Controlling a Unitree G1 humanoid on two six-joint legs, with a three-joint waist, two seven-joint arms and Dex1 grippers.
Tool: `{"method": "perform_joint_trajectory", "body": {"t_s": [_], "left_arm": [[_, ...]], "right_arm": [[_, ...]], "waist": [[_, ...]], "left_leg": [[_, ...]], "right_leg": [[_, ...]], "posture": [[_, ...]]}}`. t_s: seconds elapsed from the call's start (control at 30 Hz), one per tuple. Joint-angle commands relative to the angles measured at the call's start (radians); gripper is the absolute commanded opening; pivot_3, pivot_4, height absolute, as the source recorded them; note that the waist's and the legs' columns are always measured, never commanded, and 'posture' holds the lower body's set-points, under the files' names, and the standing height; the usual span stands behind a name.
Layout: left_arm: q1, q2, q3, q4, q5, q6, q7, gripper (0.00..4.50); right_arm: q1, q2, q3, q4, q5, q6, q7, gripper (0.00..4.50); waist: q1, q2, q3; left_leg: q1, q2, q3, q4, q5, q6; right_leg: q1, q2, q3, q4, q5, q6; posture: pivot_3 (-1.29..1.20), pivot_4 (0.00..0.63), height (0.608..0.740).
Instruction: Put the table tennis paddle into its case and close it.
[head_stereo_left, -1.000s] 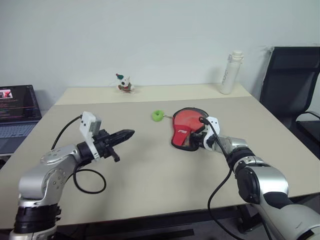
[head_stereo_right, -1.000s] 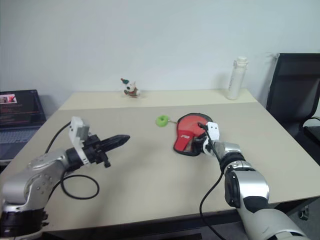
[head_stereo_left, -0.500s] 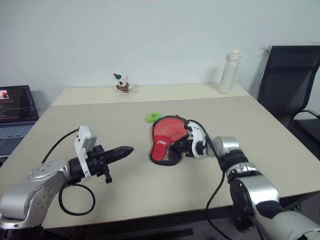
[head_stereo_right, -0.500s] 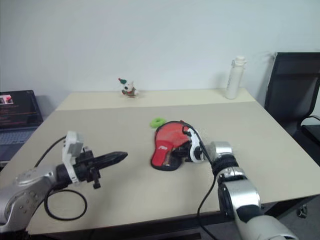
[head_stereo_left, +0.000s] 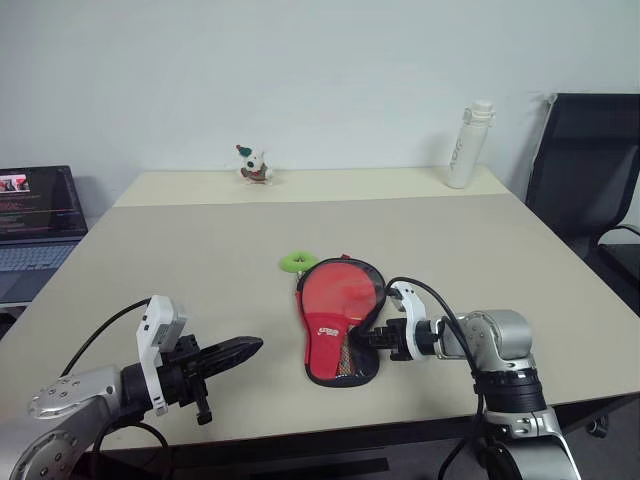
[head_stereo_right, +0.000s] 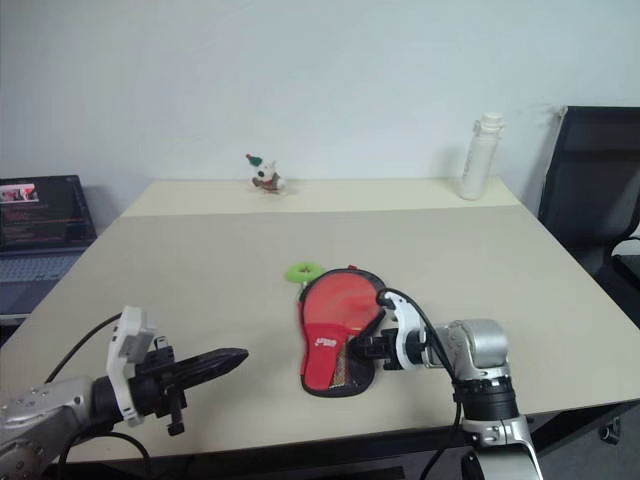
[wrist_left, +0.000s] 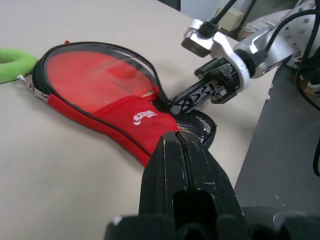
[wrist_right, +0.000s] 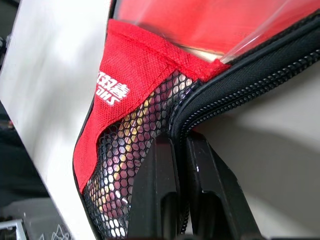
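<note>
The case lies flat on the table near its front edge, red side up, with a black mesh pocket, white lettering and a green ring tag at its far end. My right gripper is shut on the black zipper edge at the case's narrow end. The paddle is hidden; red shows through the case's glossy round part, and I cannot tell whether that is its face. My left gripper is shut on nothing, hovering low to the left of the case.
A white bottle and a small figurine stand at the table's far edge. An open laptop sits off to the left and a black chair to the right. Cables trail from both wrists.
My right gripper has dragged the case toward the table's front edge and to the left. My left arm has drawn back and lower, still shut.
</note>
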Motion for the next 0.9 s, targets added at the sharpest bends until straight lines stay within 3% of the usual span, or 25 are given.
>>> {"method": "perform_joint_trajectory", "body": {"t_s": [0.03, 0.57, 0.9], "left_arm": [[0.001, 0.014, 0.036, -0.059, -0.026, -0.015, 0.005, 0.00], [0.047, 0.060, 0.050, -0.056, -0.038, -0.019, -0.047, 0.00], [0.000, 0.070, 0.015, -0.031, -0.032, -0.015, -0.053, 0.00]], "right_arm": [[0.045, 0.004, -0.009, -0.095, 0.062, 0.084, -0.028, 0.02], [0.241, -0.065, -0.029, -0.246, 0.438, 0.090, -0.280, 0.02], [0.260, -0.063, -0.049, -0.222, 0.640, 0.090, -0.497, 0.02]], "waist": [[0.005, 0.000, 0.000], [0.014, -0.001, -0.001], [0.021, -0.001, -0.001]], "left_leg": [[0.000, 0.000, 0.000, 0.000, 0.000, 0.000], [-0.003, -0.001, -0.001, 0.000, -0.005, -0.001], [-0.003, -0.003, -0.001, 0.000, -0.005, -0.001]], "right_leg": [[0.000, 0.000, 0.000, 0.000, 0.000, 0.000], [0.001, 0.003, -0.001, -0.007, -0.001, 0.000], [0.001, 0.003, -0.001, -0.007, -0.001, 0.000]], "posture": [[0.00, 0.150, 0.740], [0.00, 0.150, 0.740], [0.00, 0.150, 0.740]]}}
